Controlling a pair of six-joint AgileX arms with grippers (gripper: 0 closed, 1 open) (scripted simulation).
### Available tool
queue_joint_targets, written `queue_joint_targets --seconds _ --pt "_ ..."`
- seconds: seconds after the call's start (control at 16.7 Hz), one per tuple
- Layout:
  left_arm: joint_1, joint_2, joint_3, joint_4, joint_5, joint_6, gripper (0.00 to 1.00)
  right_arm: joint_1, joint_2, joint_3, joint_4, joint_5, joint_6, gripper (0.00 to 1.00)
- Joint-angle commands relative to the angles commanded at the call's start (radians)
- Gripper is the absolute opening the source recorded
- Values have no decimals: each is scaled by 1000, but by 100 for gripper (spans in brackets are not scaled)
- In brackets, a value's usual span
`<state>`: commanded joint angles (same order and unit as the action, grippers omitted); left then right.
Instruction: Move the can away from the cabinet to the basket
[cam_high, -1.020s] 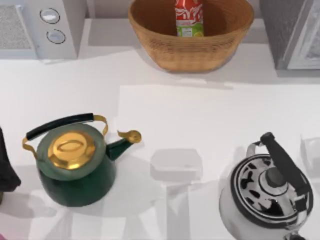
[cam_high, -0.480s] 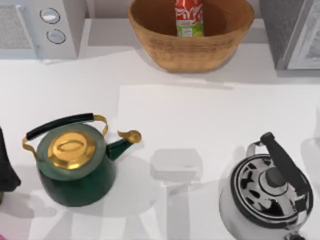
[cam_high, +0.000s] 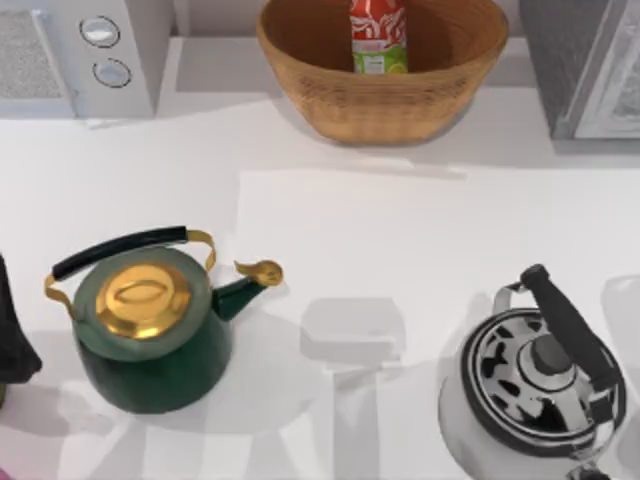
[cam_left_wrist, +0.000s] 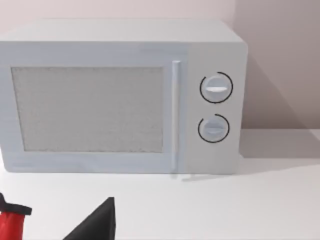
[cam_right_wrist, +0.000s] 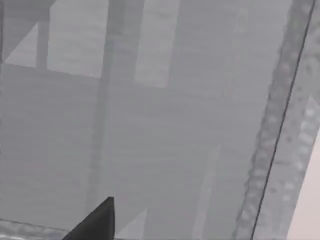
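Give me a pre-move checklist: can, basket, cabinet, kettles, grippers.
1. Can inside the basket: ok, it stands upright within the rim.
2. Can away from the cabinet: ok, the cabinet sits apart at the top view's right, past the basket's edge.
3. Nothing gripping the can: ok, in the top view no fingers touch it.
4. Green kettle and silver kettle upright and apart from the basket: ok.
5. Left gripper state: cannot tell; the left wrist view faces the microwave.
6. Right gripper state: cannot tell; the right wrist view faces a grey panel.
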<state>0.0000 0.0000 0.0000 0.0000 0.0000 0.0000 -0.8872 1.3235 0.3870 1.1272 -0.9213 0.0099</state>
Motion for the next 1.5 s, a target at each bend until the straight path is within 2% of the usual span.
queue_joint_targets --seconds 0.36,0.9,1.14,1.5 --pt "0 0 0 0 0 0 100 -131 216 -17 78 -86 18 100" --pt "0 0 0 0 0 0 100 -136 225 13 48 -93 19 100" --pt "0 0 0 0 0 0 100 -150 219 186 -126 -111 19 100" --pt "0 0 0 0 0 0 100 -171 180 616 -589 -131 19 100"
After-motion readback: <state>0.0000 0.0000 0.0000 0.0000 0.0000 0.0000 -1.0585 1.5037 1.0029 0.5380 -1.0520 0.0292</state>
